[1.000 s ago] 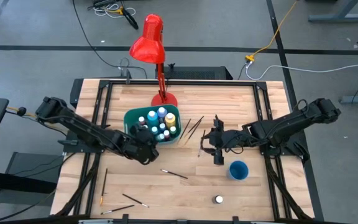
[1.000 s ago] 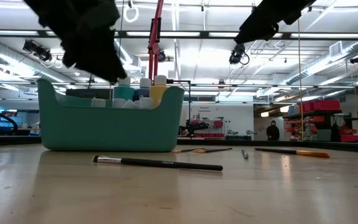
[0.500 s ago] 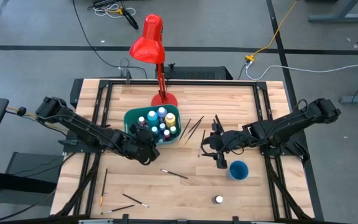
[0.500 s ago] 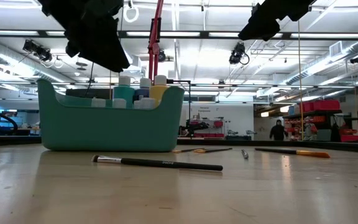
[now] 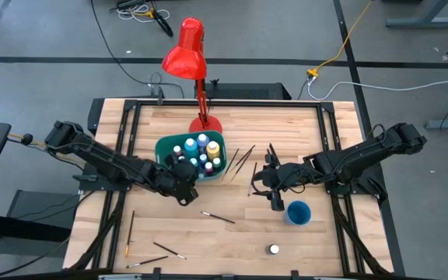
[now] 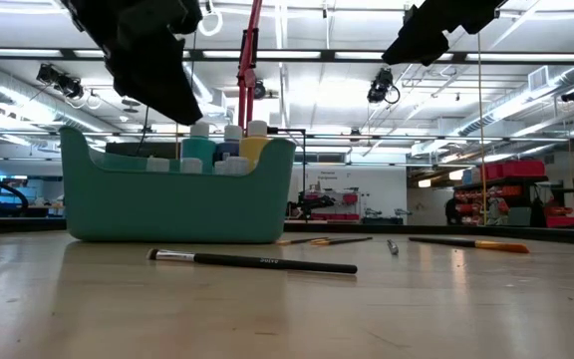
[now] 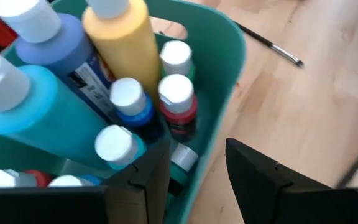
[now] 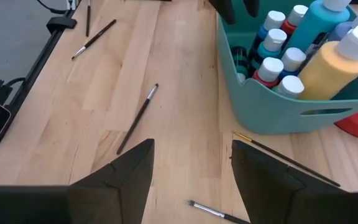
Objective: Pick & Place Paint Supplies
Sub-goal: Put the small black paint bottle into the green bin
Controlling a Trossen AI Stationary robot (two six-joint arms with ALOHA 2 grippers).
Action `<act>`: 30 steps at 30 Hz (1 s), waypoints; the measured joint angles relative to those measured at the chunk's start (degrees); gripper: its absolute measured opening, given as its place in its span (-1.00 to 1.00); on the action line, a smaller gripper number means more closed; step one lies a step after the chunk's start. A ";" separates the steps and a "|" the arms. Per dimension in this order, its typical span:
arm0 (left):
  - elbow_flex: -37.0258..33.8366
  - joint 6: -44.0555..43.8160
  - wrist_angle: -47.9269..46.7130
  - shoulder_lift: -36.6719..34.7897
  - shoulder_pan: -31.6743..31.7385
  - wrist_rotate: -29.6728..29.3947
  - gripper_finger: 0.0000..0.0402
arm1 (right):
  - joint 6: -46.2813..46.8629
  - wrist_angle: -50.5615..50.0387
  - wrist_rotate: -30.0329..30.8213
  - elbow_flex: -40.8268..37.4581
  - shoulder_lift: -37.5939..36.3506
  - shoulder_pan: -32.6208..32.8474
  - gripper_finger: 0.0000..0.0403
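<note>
Left gripper [image 7: 194,180]: spread, empty, over the teal bin [image 5: 166,148] near corner.
Right gripper [image 8: 191,168]: spread, empty, waiting.
Advice: nearest paintbrush [image 5: 218,218] approached squarely.

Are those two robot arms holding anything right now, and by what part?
Nothing is held. The left tool hangs open over the teal bin; the right tool is open above the table.

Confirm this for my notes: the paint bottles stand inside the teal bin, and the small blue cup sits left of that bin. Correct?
Not quite. The paint bottles do stand inside the teal bin, but the small blue cup sits to its right, near the right arm, as the high view shows.
</note>
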 joint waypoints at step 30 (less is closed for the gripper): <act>0.00 -1.21 3.10 0.00 0.47 0.27 -0.21 | -5.99 9.95 -34.61 -0.04 15.51 16.51 0.09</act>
